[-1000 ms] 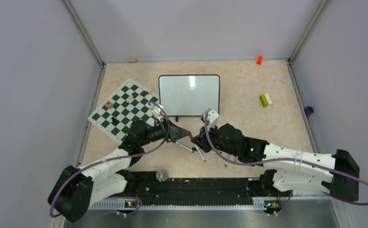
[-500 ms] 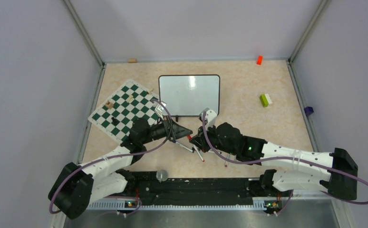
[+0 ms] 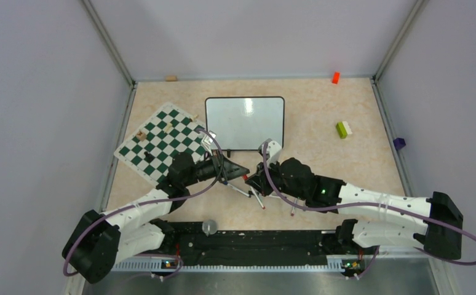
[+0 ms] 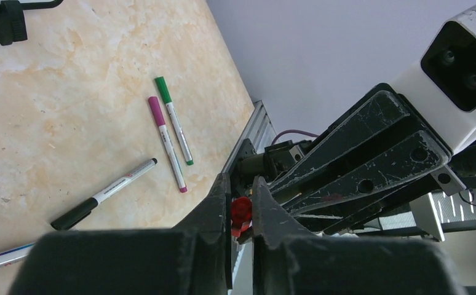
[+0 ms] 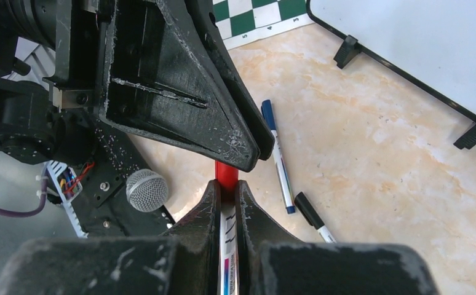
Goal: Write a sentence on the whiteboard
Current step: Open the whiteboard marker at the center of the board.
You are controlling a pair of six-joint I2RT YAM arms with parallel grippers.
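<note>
The whiteboard (image 3: pixel 245 123) stands at the back centre on two black feet. Its white face is bare, and no sentence is in view. In front of it the two grippers meet tip to tip. My right gripper (image 5: pixel 226 184) is shut on the white barrel of a red marker (image 5: pixel 228 236). The marker's red cap (image 4: pixel 241 212) sits between the fingers of my left gripper (image 4: pixel 241 184), which is shut on it. In the top view the left gripper (image 3: pixel 241 173) and right gripper (image 3: pixel 252 180) are almost touching.
Loose markers lie on the table beneath the grippers: green (image 4: pixel 174 120), pink (image 4: pixel 168 144), black-capped (image 4: pixel 103 193) and blue (image 5: pixel 277 157). A chess mat (image 3: pixel 162 138) with pieces lies left of the board. A green-and-white block (image 3: pixel 344 129) and an orange block (image 3: pixel 335 77) sit at the right.
The left gripper's jaws have closed onto the marker's red cap after the arm shifted slightly toward it. The right gripper has kept its hold on the barrel.
</note>
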